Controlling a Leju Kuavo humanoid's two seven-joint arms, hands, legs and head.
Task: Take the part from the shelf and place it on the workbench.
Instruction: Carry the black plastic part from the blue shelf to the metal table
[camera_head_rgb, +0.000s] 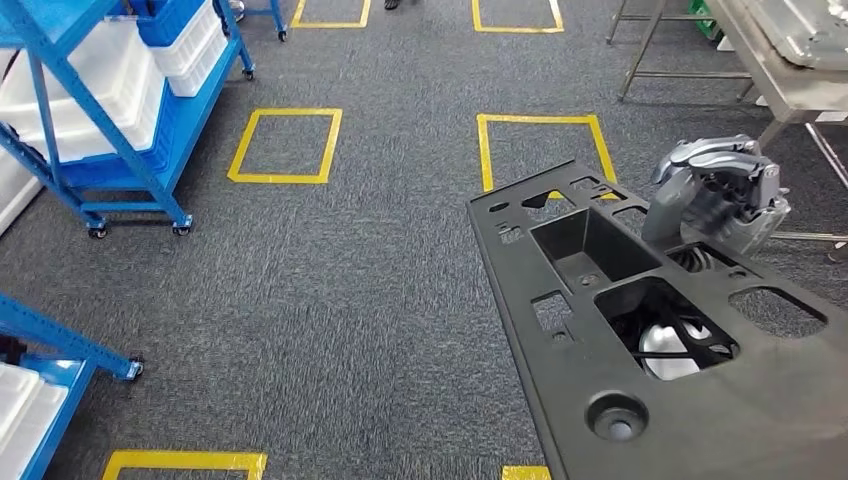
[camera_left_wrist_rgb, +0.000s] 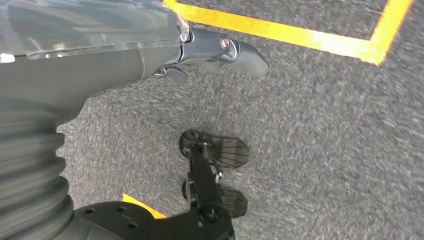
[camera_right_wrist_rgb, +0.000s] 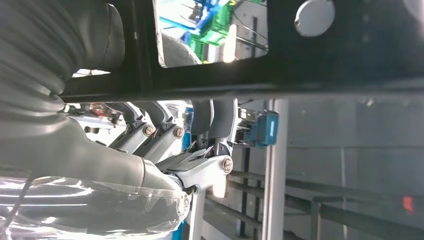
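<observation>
Fingers (camera_right_wrist_rgb: 212, 120) of the right hand (camera_head_rgb: 722, 190) curl over the far edge of a large black plastic part (camera_head_rgb: 660, 340), held flat above grey carpet (camera_head_rgb: 350, 290) marked with yellow squares (camera_head_rgb: 285, 146). The left hand (camera_left_wrist_rgb: 210, 52) hangs over the carpet, its fingers relaxed around nothing. Blue shelves (camera_head_rgb: 110, 110) stand left; a metal surface (camera_head_rgb: 780, 70) stands at far right.

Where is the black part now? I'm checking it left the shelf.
In the head view the black part is at lower right, carried above the carpet, gripped at its far edge by the right hand, with the blue shelf far left.
</observation>
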